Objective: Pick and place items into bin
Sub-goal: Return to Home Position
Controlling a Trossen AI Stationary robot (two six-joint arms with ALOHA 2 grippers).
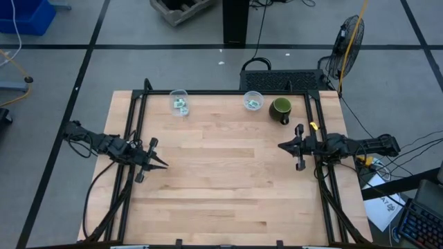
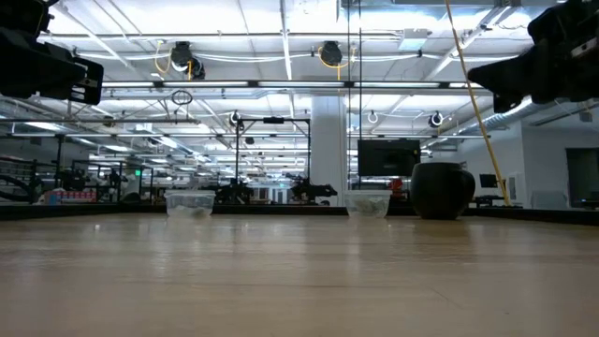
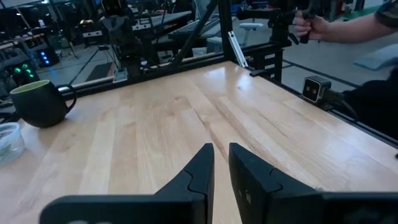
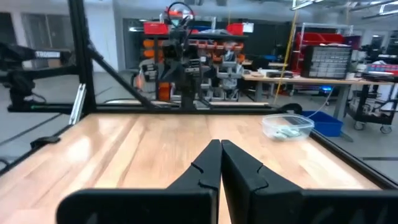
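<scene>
Small pale green and white packets lie inside two clear shallow cups at the table's far edge: the left cup [image 1: 180, 102] [image 2: 190, 203] and the right cup [image 1: 253, 102] [image 2: 367, 203]. The right wrist view shows one of these cups [image 4: 287, 126] with packets in it. My left gripper [image 1: 163, 165] [image 3: 221, 152] hovers over the table's left side, shut but for a thin slit, holding nothing. My right gripper [image 1: 280, 146] [image 4: 221, 146] hovers over the right side, shut and empty. Both are far from the cups.
A dark green mug [image 1: 280, 109] [image 2: 438, 190] [image 3: 37, 102] stands beside the right cup. A black frame [image 1: 228, 92] runs round the wooden table [image 1: 221, 187]. Beyond the table a person's hand [image 3: 311, 25] grips a rig. A small camera [image 3: 317, 88] sits at the table's edge.
</scene>
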